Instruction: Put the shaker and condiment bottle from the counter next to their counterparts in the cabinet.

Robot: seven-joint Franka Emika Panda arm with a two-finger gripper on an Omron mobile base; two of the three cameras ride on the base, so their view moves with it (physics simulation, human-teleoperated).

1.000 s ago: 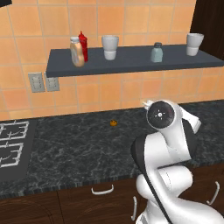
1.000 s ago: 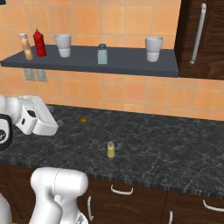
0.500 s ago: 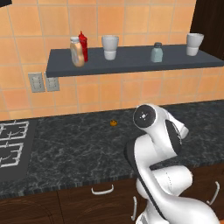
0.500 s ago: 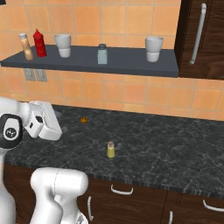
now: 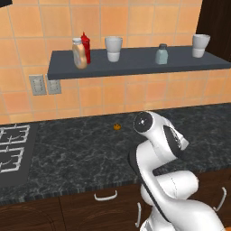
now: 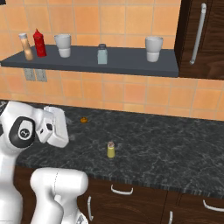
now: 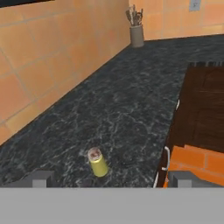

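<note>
The yellow-green shaker (image 6: 111, 150) with its pinkish-brown cap stands upright on the black marbled counter (image 6: 166, 148). In the hand view the shaker (image 7: 98, 162) sits just ahead of my gripper (image 7: 111, 179), between the lines of the two wide-apart fingertips (image 7: 37, 178); the jaws are open with nothing between them. My hand (image 6: 55, 127) hangs over the counter to the left of the shaker. On the slate-grey cabinet shelf (image 5: 135, 63) the tan condiment bottle (image 5: 79, 54) stands close beside the red bottle (image 5: 85, 47). The pale grey-blue shaker (image 5: 161, 54) stands further right.
Two white cups (image 5: 113, 48) (image 5: 200, 45) stand on the shelf. A small orange item (image 5: 117, 127) lies near the tiled wall. A stove (image 5: 13, 149) is at the left, a utensil holder (image 7: 136, 30) far down the counter, a tall dark cabinet (image 6: 205, 39) at the right.
My arm has folded lower and the hand has swung right and down toward the yellow-green shaker. The shaker, the bottles and the cups have not moved.
</note>
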